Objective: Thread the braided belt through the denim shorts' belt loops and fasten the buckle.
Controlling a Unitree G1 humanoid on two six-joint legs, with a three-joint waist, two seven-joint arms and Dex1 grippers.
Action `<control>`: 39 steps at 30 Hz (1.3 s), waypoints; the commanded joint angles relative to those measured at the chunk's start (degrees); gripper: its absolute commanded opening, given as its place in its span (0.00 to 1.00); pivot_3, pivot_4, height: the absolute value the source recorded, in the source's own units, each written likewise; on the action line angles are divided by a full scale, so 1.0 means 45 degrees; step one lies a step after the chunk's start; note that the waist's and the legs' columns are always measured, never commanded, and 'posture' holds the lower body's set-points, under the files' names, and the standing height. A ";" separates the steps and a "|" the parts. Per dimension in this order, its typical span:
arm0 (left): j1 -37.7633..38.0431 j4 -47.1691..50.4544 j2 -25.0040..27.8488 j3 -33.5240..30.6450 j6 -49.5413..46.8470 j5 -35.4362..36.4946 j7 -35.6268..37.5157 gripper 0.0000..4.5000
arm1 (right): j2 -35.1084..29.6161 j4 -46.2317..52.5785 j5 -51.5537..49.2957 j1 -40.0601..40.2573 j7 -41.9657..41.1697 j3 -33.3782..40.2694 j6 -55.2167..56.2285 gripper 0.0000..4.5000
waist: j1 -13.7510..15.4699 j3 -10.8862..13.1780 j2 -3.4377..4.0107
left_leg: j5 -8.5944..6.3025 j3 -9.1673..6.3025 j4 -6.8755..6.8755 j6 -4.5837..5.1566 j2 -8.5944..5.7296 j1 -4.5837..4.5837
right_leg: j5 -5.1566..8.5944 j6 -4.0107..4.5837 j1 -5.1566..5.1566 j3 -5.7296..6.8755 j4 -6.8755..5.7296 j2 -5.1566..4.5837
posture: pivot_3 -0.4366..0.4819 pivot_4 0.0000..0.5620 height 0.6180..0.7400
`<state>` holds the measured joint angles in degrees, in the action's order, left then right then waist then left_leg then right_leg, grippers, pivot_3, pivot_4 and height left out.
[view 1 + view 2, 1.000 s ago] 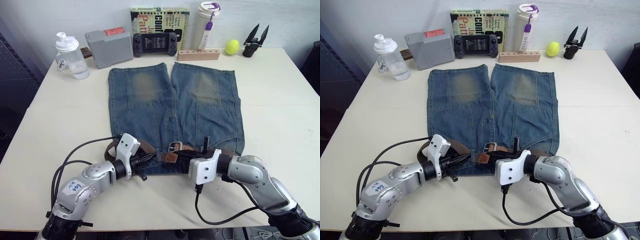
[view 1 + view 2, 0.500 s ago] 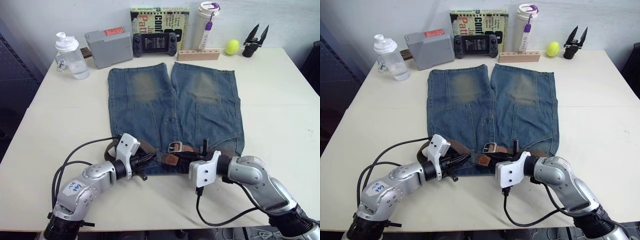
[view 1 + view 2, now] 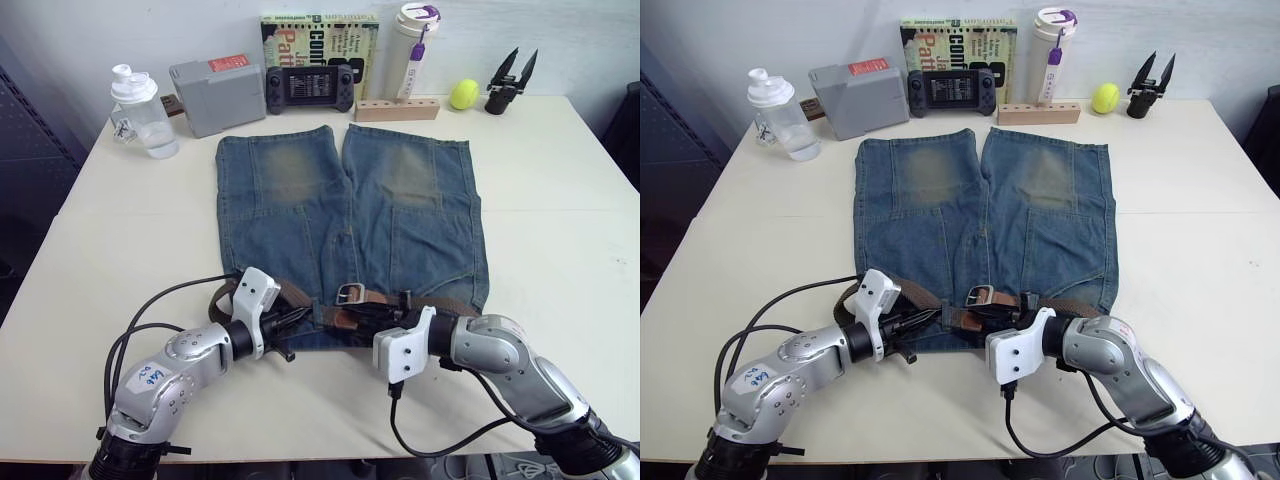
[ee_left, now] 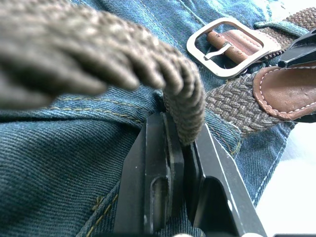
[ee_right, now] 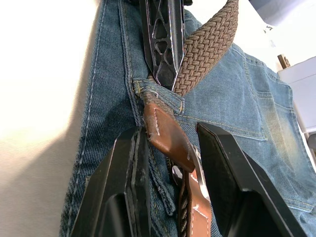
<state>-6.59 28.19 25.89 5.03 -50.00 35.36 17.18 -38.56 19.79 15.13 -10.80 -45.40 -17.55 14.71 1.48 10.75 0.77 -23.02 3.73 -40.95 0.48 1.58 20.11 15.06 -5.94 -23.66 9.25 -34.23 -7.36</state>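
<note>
Cream table — faded denim shorts, braided belt with silver buckle

Along the far edge of your cream surface stood a clear shaker bottle at the left, then a grey box with a red label and a black handheld game console leaning against an upright book. To the right you had a wooden block with a white tumbler behind it, a yellow ball, and a black two-pronged tool.
</note>
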 commanded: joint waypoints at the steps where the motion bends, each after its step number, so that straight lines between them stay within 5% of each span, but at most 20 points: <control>1: 0.0215 0.0132 -0.0042 0.0108 -0.0189 -0.0137 0.0145 0.00 | 0.0012 0.0275 -0.0274 -0.0005 -0.0061 0.0063 0.0162 0.03 | -0.0005 0.0000 0.0000 | 0.0000 0.0000 0.0000 0.0000 0.0001 0.0000 | 0.0000 0.0000 0.0000 0.0000 0.0000 0.0001 | 0.48 0.27 0.88; 9: 0.0396 0.0361 -0.0099 -0.0486 -0.0204 0.0319 0.0330 0.00 | -0.0005 0.0319 -0.0279 0.0021 -0.0129 0.0089 0.0074 0.02 | -0.0019 0.0000 0.0000 | 0.0000 0.0000 0.0000 0.0000 0.0002 0.0000 | 0.0000 0.0000 0.0000 0.0001 0.0000 0.0001 | 0.48 0.27 0.88; 18: 0.2682 0.2429 0.1436 -0.3132 0.0787 0.2168 0.3000 0.80 | 0.0062 0.0147 -0.0453 -0.0038 -0.0122 0.0150 -0.0012 0.00 | -0.0026 0.0000 0.0001 | 0.0000 -0.0003 -0.0005 0.0000 0.0029 0.0004 | 0.0002 0.0003 -0.0005 -0.0002 -0.0001 -0.0008 | 0.48 0.27 0.88; 23: 0.3756 0.2268 0.1874 -0.2734 0.2148 0.1083 0.3884 0.80 | 0.0239 -0.0019 -0.0638 -0.0273 -0.0065 0.0180 -0.0029 0.00 | -0.0017 0.0000 0.0001 | -0.0002 0.0000 -0.0003 0.0003 0.0017 0.0005 | 0.0002 0.0003 -0.0005 0.0001 0.0002 -0.0009 | 0.48 0.27 0.88; 26: 0.3892 0.1289 0.1879 -0.1824 0.3164 -0.0806 0.3431 0.61 | 0.0220 0.0008 -0.0801 -0.0310 -0.0144 0.0235 0.0001 0.00 | -0.0012 -0.0001 0.0002 | -0.0002 -0.0001 -0.0007 0.0003 0.0012 0.0001 | 0.0002 0.0003 -0.0001 0.0001 -0.0002 -0.0007 | 0.48 0.27 0.88; 32: 0.3910 0.0025 0.2129 -0.0332 0.4168 -0.3294 0.3039 0.01 | -0.0112 0.0372 -0.1804 -0.0168 -0.0591 0.0761 -0.0876 0.00 | 0.0010 -0.0017 0.0023 | -0.0003 0.0003 -0.0001 0.0005 -0.0004 0.0001 | 0.0002 0.0003 -0.0001 0.0002 0.0003 -0.0005 | 0.48 0.27 0.88; 39: 0.4059 -0.0461 0.2575 0.0690 0.5239 -0.4910 0.3254 0.01 | -0.1079 0.1181 -0.4851 -0.0183 -0.1694 0.2845 -0.3962 0.00 | 0.0046 -0.0074 0.0113 | -0.0018 0.0003 -0.0007 0.0034 0.0008 -0.0021 | -0.0001 -0.0002 0.0024 -0.0002 -0.0002 -0.0030 | 0.48 0.27 0.88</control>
<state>9.46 30.40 36.58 4.51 -25.08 16.76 31.33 -41.84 23.33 -2.24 -10.83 -52.02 -9.95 0.07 1.68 10.42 1.28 -23.12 3.75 -40.97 0.67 1.62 19.96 15.05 -5.95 -23.50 9.23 -34.24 -7.52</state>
